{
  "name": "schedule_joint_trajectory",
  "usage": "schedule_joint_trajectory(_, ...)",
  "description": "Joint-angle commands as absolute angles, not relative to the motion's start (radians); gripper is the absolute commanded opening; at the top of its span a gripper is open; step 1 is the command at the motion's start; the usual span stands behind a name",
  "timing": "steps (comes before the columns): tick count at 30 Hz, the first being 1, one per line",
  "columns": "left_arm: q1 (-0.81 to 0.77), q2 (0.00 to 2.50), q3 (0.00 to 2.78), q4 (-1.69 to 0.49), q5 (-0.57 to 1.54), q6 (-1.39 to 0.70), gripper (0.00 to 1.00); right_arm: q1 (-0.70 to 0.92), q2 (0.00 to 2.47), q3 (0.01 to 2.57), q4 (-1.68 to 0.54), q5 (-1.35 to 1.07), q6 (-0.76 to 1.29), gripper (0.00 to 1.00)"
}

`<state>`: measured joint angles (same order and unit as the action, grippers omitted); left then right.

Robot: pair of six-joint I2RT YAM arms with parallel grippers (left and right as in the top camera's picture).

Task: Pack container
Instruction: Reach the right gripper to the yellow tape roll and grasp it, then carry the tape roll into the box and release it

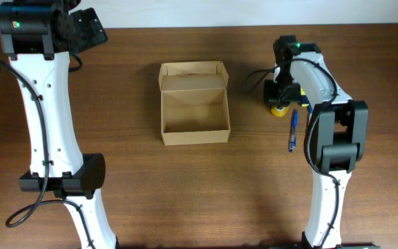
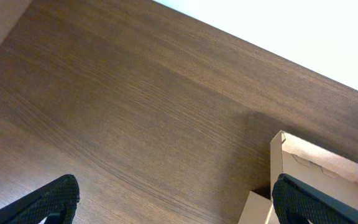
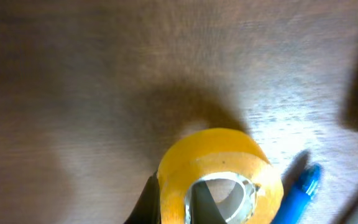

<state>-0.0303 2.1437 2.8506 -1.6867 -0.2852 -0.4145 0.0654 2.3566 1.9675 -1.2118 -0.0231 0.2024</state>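
The container [image 1: 195, 135] sits at the middle of the table [image 1: 137, 180] with its flap lid folded back. Well to its right, the right gripper [image 3: 169, 202] is clenched on the wall of a yellow tape roll [image 3: 216, 155] (one finger inside the core, one outside); a blue pen [image 1: 292, 131] lies just beside the roll. The left gripper [image 2: 179, 202] hangs near the table's far left corner, fingers spread wide, grasping nothing.

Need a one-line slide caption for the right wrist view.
Right gripper pinching the wall of a yellow tape roll, blue pen beside it on wooden table.
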Motion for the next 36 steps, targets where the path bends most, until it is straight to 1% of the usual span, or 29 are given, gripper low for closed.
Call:
schedule_joint_trajectory(1, -0.025, 2.148, 2.847, -1.687, -0.284, -0.406, 1.0, 0.074, 2.352, 2.153, -1.285, -0.011, 0.2, 0.04)
schedule_joint_trajectory(9, -0.025, 2.148, 2.847, -1.687, -0.284, -0.406, 1.0, 0.126, 2.317, 2.683, -1.533, -0.01, 0.19, 0.04)
schedule_joint_trajectory(13, -0.025, 2.148, 2.847, -1.687, -0.284, -0.406, 1.0, 0.206, 2.313, 2.92, -1.66, -0.011, 0.149, 0.04)
schedule_joint_trajectory(16, -0.025, 2.148, 2.847, -1.687, -0.284, -0.406, 1.0, 0.289, 2.311, 2.998, -1.699, -0.021, 0.051, 0.04)
schedule_joint_trajectory(20, -0.025, 2.148, 2.847, -1.687, -0.284, -0.406, 1.0, 0.427, 2.302, 2.994, -1.698, -0.042, -0.047, 0.04)
schedule_joint_trajectory(21, -0.025, 2.148, 2.847, -1.687, -0.284, -0.406, 1.0, 0.485, 2.304, 2.975, -1.696, -0.042, -0.108, 0.04)
schedule_joint_trajectory(26, -0.025, 2.148, 2.847, -1.687, -0.284, -0.406, 1.0, 0.614, 2.326, 2.919, -1.699, -0.041, -0.319, 0.04)
schedule_joint_trajectory(29, -0.025, 2.148, 2.847, -1.687, -0.284, -0.406, 1.0, 0.654, 2.331, 2.837, -1.697, -0.045, -0.392, 0.04)
schedule_joint_trajectory(36, -0.025, 2.148, 2.847, -1.687, -0.284, -0.406, 1.0, 0.665, 2.331, 2.539, -1.608, -0.045, -0.408, 0.04)
